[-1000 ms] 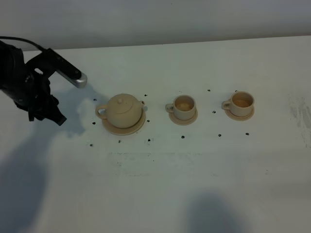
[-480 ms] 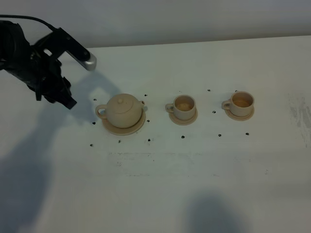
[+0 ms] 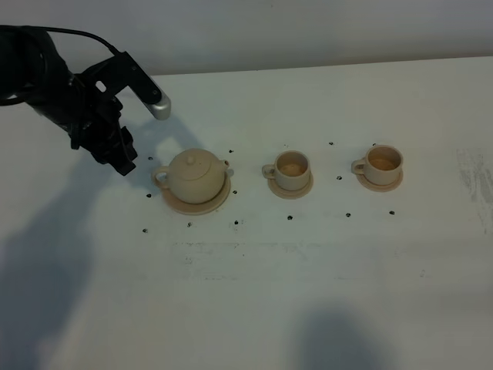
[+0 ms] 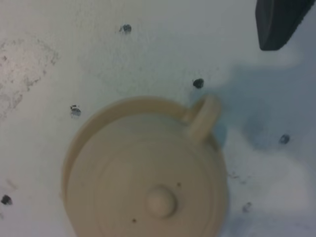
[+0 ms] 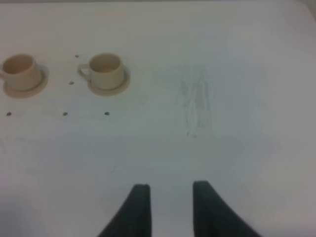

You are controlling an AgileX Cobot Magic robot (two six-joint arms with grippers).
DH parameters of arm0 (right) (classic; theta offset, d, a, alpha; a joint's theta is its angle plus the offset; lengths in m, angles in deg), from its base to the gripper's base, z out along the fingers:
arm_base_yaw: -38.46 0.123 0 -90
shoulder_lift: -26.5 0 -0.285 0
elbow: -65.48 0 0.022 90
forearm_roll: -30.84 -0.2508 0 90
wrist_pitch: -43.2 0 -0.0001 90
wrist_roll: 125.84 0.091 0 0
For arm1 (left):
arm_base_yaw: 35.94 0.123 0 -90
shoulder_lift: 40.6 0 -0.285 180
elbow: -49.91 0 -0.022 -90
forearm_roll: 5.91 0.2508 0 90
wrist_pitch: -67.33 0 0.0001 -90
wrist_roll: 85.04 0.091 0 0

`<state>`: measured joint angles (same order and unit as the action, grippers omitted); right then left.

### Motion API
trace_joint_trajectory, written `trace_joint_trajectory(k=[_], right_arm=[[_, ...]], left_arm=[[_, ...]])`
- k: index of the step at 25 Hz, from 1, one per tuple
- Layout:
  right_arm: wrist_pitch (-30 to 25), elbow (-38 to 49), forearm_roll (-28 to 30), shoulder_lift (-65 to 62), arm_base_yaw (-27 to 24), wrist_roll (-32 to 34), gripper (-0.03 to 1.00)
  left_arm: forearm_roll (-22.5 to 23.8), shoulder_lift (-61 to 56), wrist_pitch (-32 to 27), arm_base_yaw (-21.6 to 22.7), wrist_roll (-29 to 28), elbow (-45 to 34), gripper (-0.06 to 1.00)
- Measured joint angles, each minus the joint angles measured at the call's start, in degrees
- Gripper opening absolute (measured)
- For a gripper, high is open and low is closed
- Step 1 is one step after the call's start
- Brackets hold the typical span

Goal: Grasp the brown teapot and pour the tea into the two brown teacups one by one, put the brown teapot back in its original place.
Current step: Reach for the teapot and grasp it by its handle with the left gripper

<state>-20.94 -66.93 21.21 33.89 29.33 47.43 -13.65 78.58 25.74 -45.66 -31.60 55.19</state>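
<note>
Your left end effector (image 3: 122, 158) hovered just beside the brown teapot (image 3: 196, 176), its fingers spread and gripping nothing. The pot sat on its wide saucer plate (image 3: 176, 203) at the left end of a row on the white table (image 3: 308, 293). The coming grasp turned on the loop handle (image 3: 160, 176), which faced the left end effector. The spout (image 3: 226, 164) pointed the other way, toward the two brown teacups (image 3: 292, 168) (image 3: 383, 163). The teapot's long axis therefore ran along that row, handle end nearest your left arm. That arm was plainly the closer one. Your right end effector (image 5: 170, 207) hung well apart, beyond the far cup, with its fingers a little apart around nothing, and did not appear in the high view at all. The left wrist view gave what the high camera could not. It showed the handle (image 4: 202, 118) standing clear of the one dark finger (image 4: 276, 24) in sight, with bare table between them, and the lid knob (image 4: 160, 201) centred on the dome. The other finger fell outside that view. The high view showed both cups on their small saucers, each looking empty, though its angle left the left end effector's height over the table hard to judge.
</note>
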Motion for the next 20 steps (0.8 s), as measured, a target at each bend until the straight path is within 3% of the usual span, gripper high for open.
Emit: trace_joint_trajectory(k=[11, 20], right_arm=[[0.0, 0.0, 0.0, 0.0, 0.0, 0.0, 0.23], [0.0, 0.0, 0.0, 0.0, 0.0, 0.0, 0.23]], left_arm=[[-6.79, 2.94, -6.12, 0.0, 14.31, 3.79, 0.41], [-7.92, 3.24, -6.68, 0.0, 18.23, 3.85, 0.41]])
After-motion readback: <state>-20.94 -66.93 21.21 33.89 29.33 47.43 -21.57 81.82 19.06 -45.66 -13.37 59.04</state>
